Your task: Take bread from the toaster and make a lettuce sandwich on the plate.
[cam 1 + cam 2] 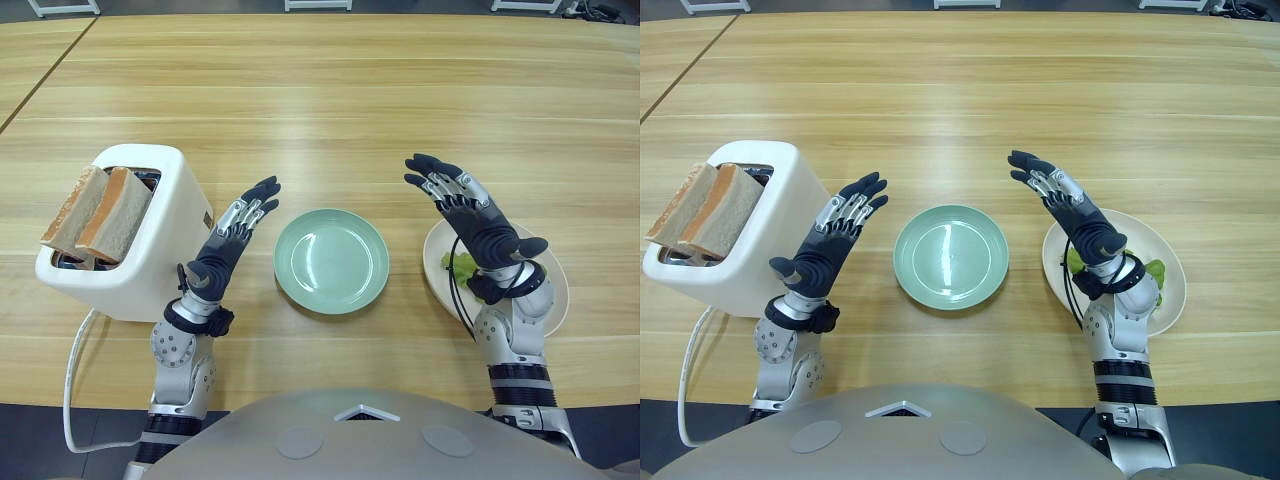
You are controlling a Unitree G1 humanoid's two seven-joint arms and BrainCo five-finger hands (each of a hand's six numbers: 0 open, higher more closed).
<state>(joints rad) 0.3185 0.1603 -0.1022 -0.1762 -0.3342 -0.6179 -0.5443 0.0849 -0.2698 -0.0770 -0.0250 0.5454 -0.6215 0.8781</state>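
Seemingly untouched, bread (98, 215) stands in toaster (155, 275) beside left robot hand (228, 245).

Broad table (330, 90) of pale wood, grained left to right. Near its far-left corner, a dark seam (45, 78) slanting toward the near side, with more of the same wood beyond. Past the table's far edge, a strip of dark floor (200, 5) with white frames (318, 5) standing on it. Off its far-right corner, black cables (600, 12). Soft, even light over the top, faintly glossy toward the far side.

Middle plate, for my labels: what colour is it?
The plate is pale green; left eye view shows it best.
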